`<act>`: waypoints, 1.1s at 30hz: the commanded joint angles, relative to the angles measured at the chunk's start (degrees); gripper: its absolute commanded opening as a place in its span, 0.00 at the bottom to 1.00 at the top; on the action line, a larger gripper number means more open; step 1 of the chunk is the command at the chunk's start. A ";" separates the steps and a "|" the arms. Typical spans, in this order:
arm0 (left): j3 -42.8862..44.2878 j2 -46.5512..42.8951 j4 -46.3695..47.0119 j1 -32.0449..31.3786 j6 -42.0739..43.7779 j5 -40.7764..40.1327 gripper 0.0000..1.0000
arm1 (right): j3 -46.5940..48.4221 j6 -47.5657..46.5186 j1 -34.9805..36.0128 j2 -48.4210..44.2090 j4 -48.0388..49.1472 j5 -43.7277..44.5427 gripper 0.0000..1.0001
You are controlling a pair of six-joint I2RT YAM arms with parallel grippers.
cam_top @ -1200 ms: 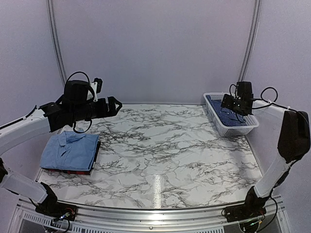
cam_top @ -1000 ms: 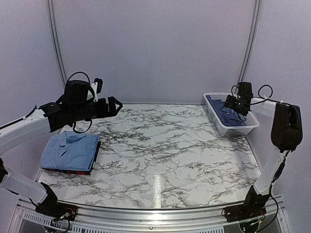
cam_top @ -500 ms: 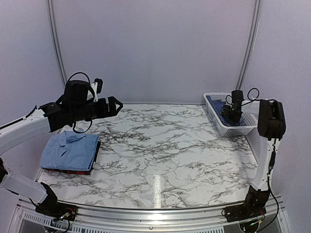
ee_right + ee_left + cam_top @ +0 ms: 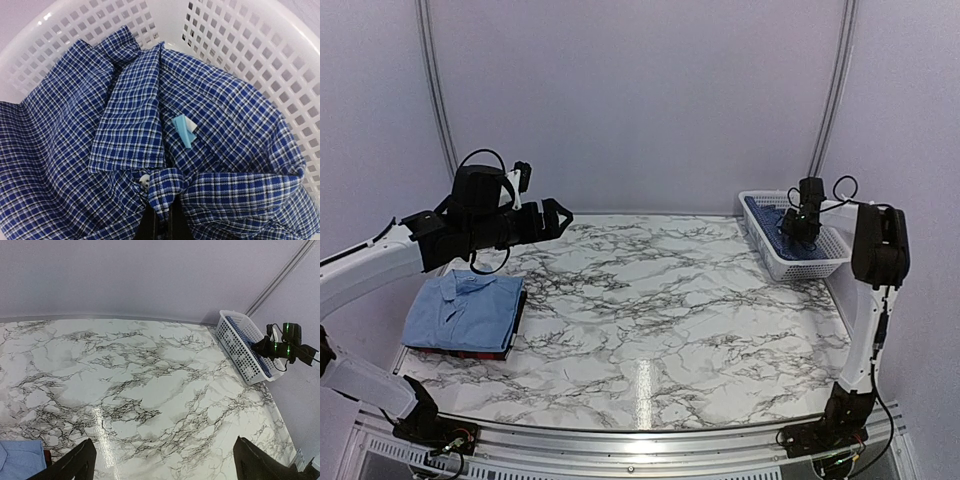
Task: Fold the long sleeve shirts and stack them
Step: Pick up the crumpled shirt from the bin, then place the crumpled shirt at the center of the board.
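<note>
A navy checked long sleeve shirt (image 4: 125, 125) lies crumpled in the white lattice basket (image 4: 250, 45) at the back right. My right gripper (image 4: 162, 220) is down inside the basket, shut on a fold of this shirt near its collar and a white button (image 4: 144, 181). In the top view the right gripper (image 4: 798, 228) sits over the shirt (image 4: 768, 214). At the left, a folded light blue shirt (image 4: 463, 308) tops a stack, with a dark red shirt (image 4: 470, 353) showing under it. My left gripper (image 4: 560, 218) hangs open above the table, holding nothing.
The basket (image 4: 820, 262) stands at the table's right edge, close to the side wall. A pale blue tag (image 4: 185, 131) is sewn inside the navy shirt. Marble tabletop (image 4: 150, 390) stretches between the stack and the basket. The light blue shirt's corner (image 4: 20, 460) shows below the left wrist.
The right arm has reached down into the basket and its jaws have closed on the navy shirt's cloth. The left arm and the stack have not moved.
</note>
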 commanded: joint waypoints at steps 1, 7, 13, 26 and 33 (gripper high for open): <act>0.72 -0.11 0.42 -0.25 -0.12 -0.05 0.99 | 2.72 -2.06 0.82 -7.34 -0.32 -0.39 0.00; 0.81 -0.19 0.44 -0.25 -0.01 -0.06 0.99 | 4.42 -6.24 4.93 -16.16 1.04 4.32 0.00; 0.77 -0.45 0.45 -0.25 -0.11 -0.07 0.99 | 6.39 -11.52 11.94 -24.57 3.89 8.54 0.00; 0.28 -0.81 0.55 -0.25 -0.59 -0.94 0.99 | 3.47 -26.72 33.87 -30.43 6.20 23.63 0.00; -0.02 -0.81 0.47 -0.24 -1.28 -2.62 0.99 | -10.13 -19.30 45.27 -28.96 9.37 21.35 0.00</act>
